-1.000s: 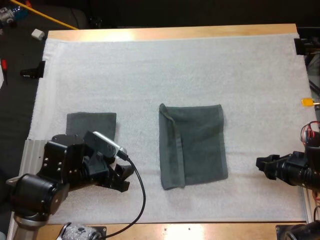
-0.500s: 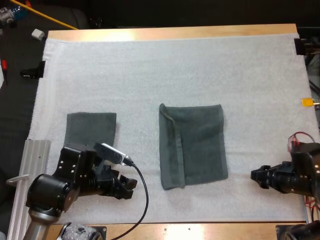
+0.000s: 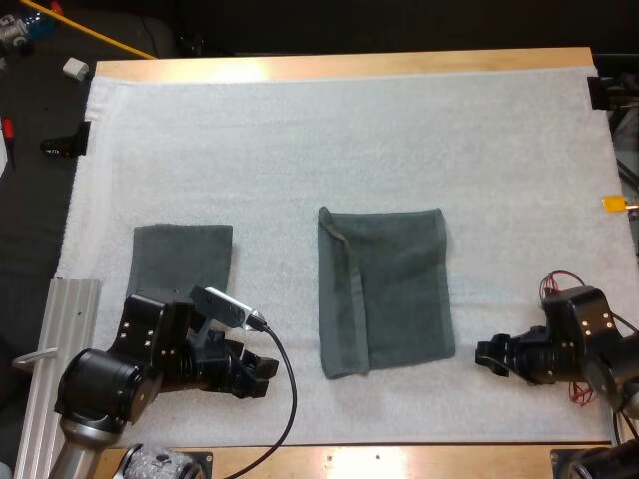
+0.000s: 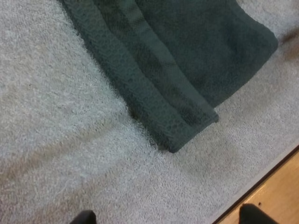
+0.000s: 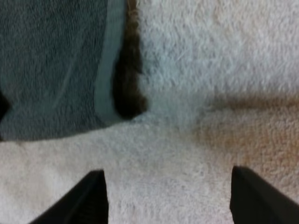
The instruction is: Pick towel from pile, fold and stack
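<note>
- The mat [image 3: 329, 130] carries two towels; both lie flat.
- Large towel [image 3: 394, 289]: mid-mat, closer to the near edge than to the far edge. Its long axis runs from the near edge toward the far edge. A narrow folded-over strip lies along the side facing the mat's left edge.
- Small towel [image 3: 183, 254]: folded, near the mat's left edge, well apart from the large towel. The left arm hides its near part.
- Left gripper [image 3: 258, 374]: open. Its fingers [image 4: 84, 217] stand apart over bare mat, near the large towel's near left corner, clear of it.
- Right gripper [image 3: 487, 356]: open. Its fingers [image 5: 81, 200] stand apart over bare mat, just beside the large towel's near right corner, not touching it.
</note>
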